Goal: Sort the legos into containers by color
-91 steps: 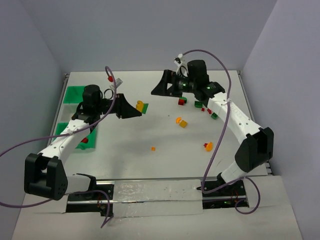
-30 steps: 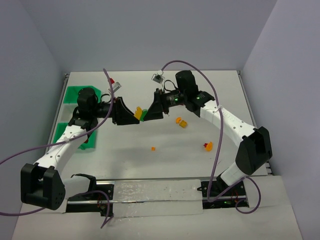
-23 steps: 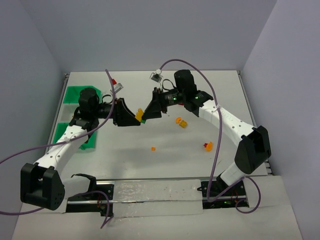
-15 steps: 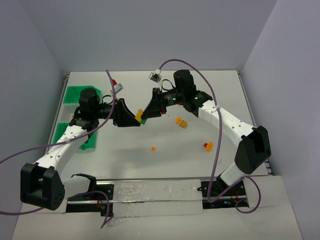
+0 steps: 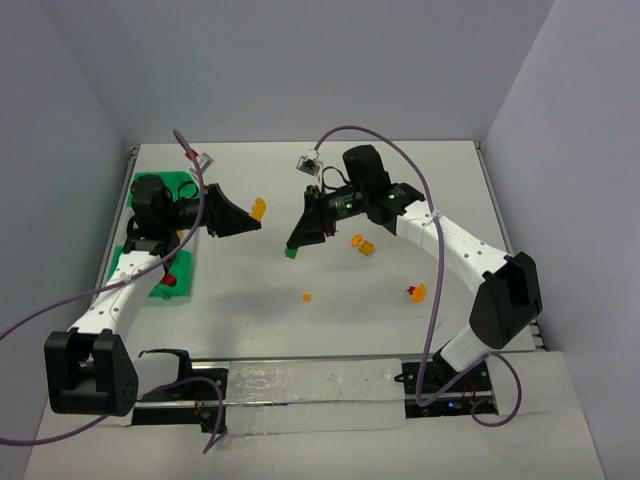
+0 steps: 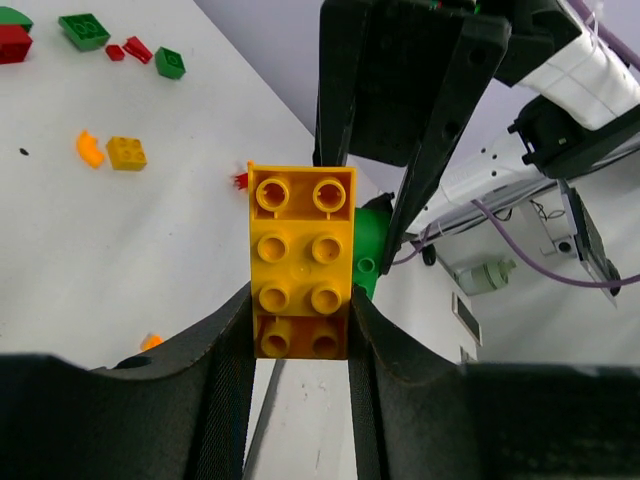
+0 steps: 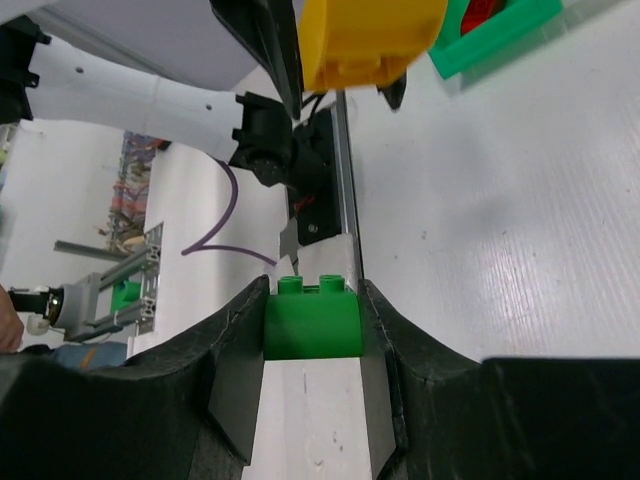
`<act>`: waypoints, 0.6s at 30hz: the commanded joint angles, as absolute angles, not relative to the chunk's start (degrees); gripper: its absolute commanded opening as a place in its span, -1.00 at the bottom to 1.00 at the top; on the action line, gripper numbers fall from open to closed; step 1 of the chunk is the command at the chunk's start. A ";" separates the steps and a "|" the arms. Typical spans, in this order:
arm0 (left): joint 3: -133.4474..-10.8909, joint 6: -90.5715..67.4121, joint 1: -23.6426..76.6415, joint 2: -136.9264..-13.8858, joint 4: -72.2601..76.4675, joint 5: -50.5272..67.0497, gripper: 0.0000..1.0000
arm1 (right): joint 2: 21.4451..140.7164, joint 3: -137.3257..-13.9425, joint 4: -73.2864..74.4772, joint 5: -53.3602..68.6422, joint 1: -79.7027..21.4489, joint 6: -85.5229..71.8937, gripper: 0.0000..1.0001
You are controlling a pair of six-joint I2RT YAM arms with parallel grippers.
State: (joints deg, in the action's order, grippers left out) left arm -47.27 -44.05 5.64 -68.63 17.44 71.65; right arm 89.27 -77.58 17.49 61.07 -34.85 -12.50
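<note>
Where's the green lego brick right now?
In the top view the green brick is near the middle, in the jaws of the right gripper, right of the yellow brick held by the left gripper.

Arms separated: L pincer (image 5: 250,213) swung left w/ yellow brick (image 6: 301,255); R pincer (image 5: 294,246) clamped green brick (image 7: 311,326).

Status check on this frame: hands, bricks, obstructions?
Left hand shut on yellow brick. Right hand shut on green brick. Left arm overhangs the bins.
</note>
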 commanded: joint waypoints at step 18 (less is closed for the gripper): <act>-63.60 8.03 -15.05 -77.16 -29.49 4.99 -1.00 | 89.97 -82.99 23.25 46.66 -33.66 -9.74 -1.00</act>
State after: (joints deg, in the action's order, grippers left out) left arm -60.86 0.68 -13.82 -75.80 -27.53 18.01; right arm 89.31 -79.68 23.56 50.79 -34.09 -9.14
